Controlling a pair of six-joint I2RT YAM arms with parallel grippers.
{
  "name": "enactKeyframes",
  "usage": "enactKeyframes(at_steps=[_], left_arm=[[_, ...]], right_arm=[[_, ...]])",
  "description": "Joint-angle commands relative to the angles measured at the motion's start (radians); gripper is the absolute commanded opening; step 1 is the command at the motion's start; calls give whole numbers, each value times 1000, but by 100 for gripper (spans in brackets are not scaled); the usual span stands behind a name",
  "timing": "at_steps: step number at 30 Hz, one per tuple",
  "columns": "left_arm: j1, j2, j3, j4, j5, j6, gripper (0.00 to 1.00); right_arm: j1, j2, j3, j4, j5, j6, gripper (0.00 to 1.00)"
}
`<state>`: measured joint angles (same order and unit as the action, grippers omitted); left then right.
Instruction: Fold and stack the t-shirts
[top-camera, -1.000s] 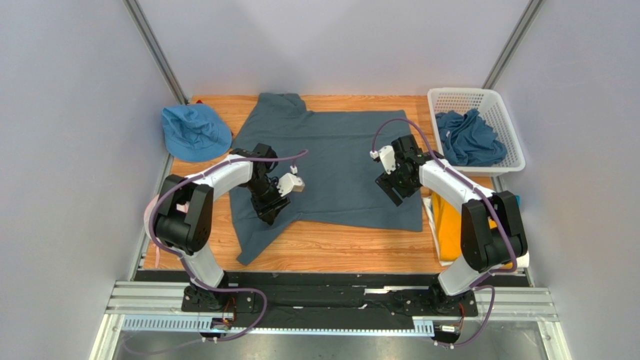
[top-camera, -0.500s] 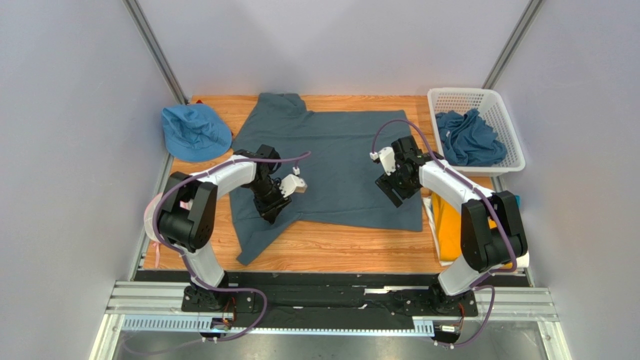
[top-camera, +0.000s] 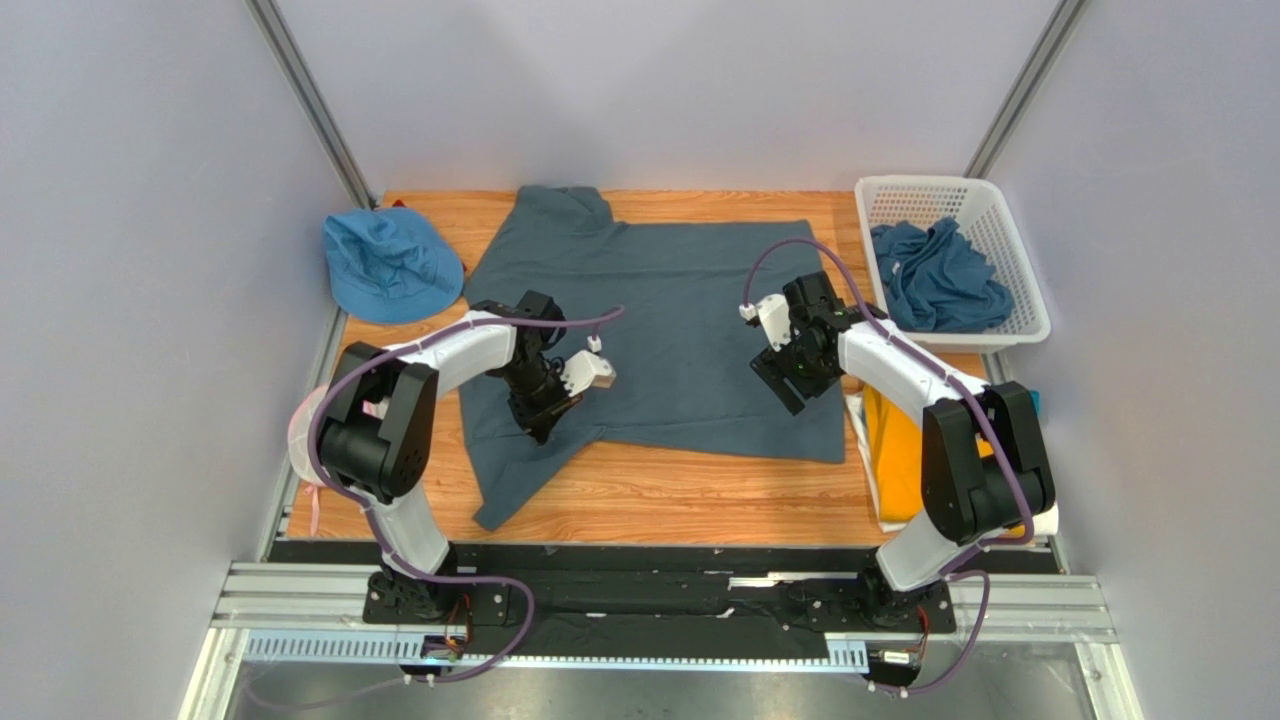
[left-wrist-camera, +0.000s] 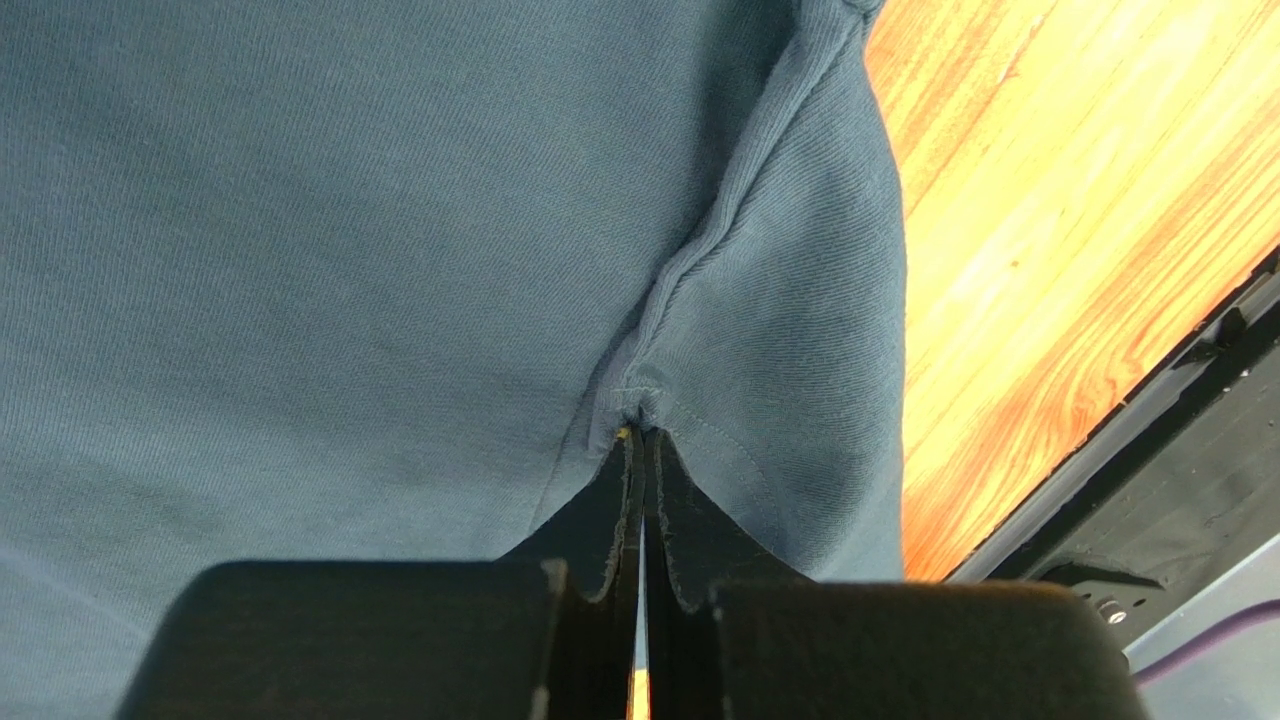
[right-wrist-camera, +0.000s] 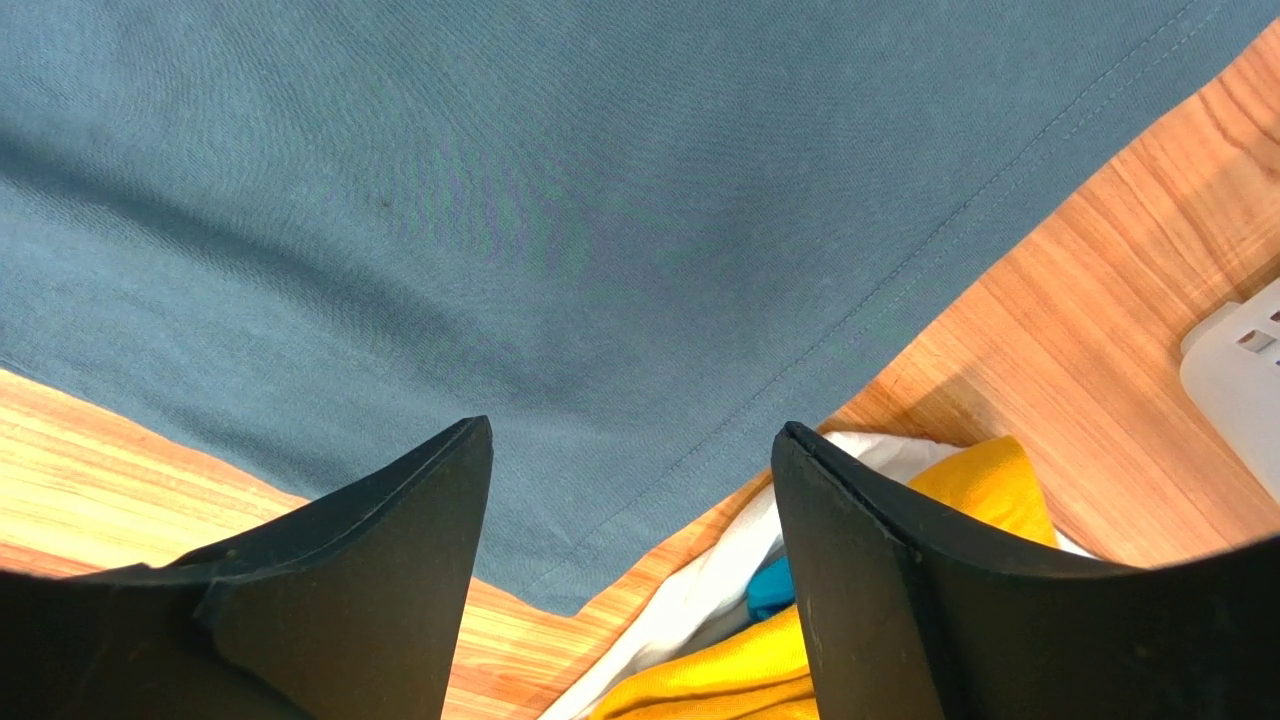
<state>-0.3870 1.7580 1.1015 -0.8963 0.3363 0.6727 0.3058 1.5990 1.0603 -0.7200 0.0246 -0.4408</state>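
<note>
Wooden counter (top-camera: 676, 488) between grey walls carries the dark slate-blue t-shirt (top-camera: 676, 323), spread flat at centre with one sleeve trailing toward 7 o'clock. On it, the left end effector (left-wrist-camera: 643, 450) is clamped on a pinch of cloth where that sleeve's seam seems to meet the body. The right end effector (right-wrist-camera: 631, 432) hangs with jaws apart above the hem at 3 o'clock, holding nothing. For a clean fold, I judge the right should grip that hem first, then both carry the cloth across together, low and taut. Beside the hem lies a mustard-yellow shirt (top-camera: 899, 450); more shirts (top-camera: 935, 273) fill the basket (top-camera: 920, 183) at 2 o'clock.
</note>
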Motion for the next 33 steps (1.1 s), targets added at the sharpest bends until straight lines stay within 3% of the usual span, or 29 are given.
enactKeyframes(at_steps=[1,12,33], left_arm=[[-16,-64,23,0,-23,-24,0],[-111,-157,106,-56,-74,-62,0],[-128,-60,221,-44,-181,-19,0]], right_arm=[[6,-27,-5,14,-9,24,72],[15,-2,-2,14,-9,27,72],[18,-4,-8,-31,-9,-4,71]])
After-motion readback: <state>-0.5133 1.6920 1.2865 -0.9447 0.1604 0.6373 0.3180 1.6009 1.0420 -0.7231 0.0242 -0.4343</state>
